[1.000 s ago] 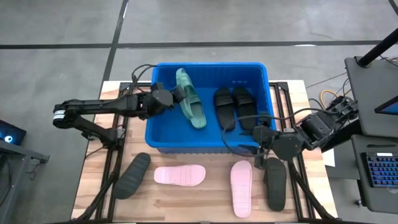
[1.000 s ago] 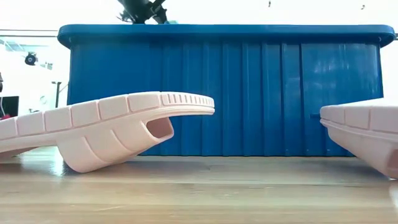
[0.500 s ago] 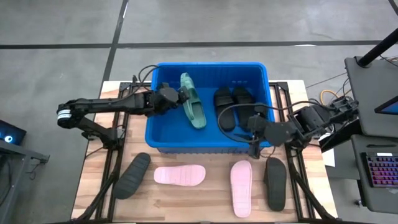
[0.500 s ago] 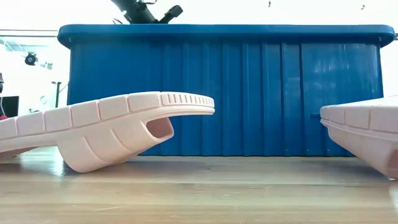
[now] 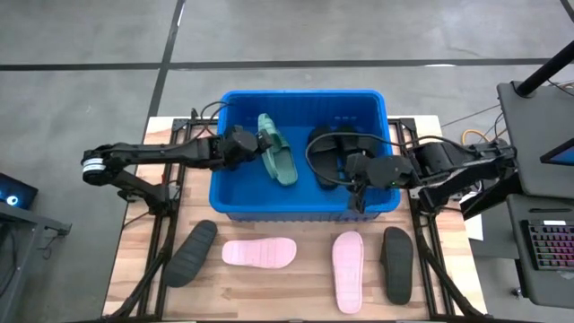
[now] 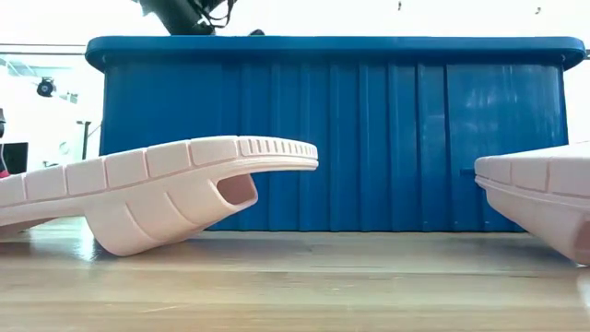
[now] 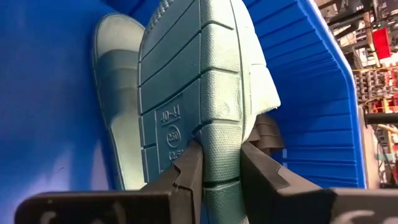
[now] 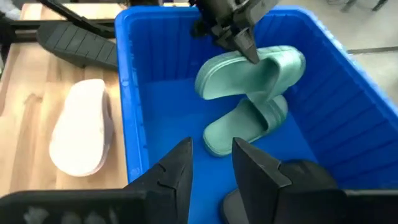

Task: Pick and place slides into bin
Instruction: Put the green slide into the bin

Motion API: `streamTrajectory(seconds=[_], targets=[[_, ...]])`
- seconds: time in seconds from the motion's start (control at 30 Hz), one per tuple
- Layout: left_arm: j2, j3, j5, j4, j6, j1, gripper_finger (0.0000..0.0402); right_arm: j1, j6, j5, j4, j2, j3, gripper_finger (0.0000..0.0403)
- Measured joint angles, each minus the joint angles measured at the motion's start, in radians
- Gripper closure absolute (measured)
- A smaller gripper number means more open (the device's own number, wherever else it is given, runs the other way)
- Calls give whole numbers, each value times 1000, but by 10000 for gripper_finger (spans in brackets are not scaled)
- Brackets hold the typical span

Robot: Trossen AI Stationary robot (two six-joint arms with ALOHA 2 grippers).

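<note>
Centrally, the bin [image 5: 235,202] stood on the table [image 5: 296,287], holding two black slides [image 5: 336,148] and a green slide [image 5: 283,169]. Above that one, the left gripper [image 5: 257,143] pinched a second green slide [image 5: 268,131]. The right gripper [image 5: 356,169], fingers slightly parted and apparently empty, hung above the bin. Two pink slides [image 5: 259,253] and two charcoal slides [image 5: 398,264] lay on the table before the bin.

A big blue bin [image 6: 332,138] is filling the background while two pale pink slides are lying on the wooden table [image 6: 295,286] in front, one [image 6: 157,189] arching at left, another [image 6: 544,198] poking in at right.
</note>
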Motion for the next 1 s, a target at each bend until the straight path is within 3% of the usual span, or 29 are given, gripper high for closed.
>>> streamTrajectory(seconds=[0.47, 1.0], targets=[[-2, -37, -3, -49, -27, 1, 344, -2, 16, -43, 31, 0, -76, 328], [58, -37, -2, -73, -45, 3, 344, -2, 34, -87, 36, 0, -77, 329]])
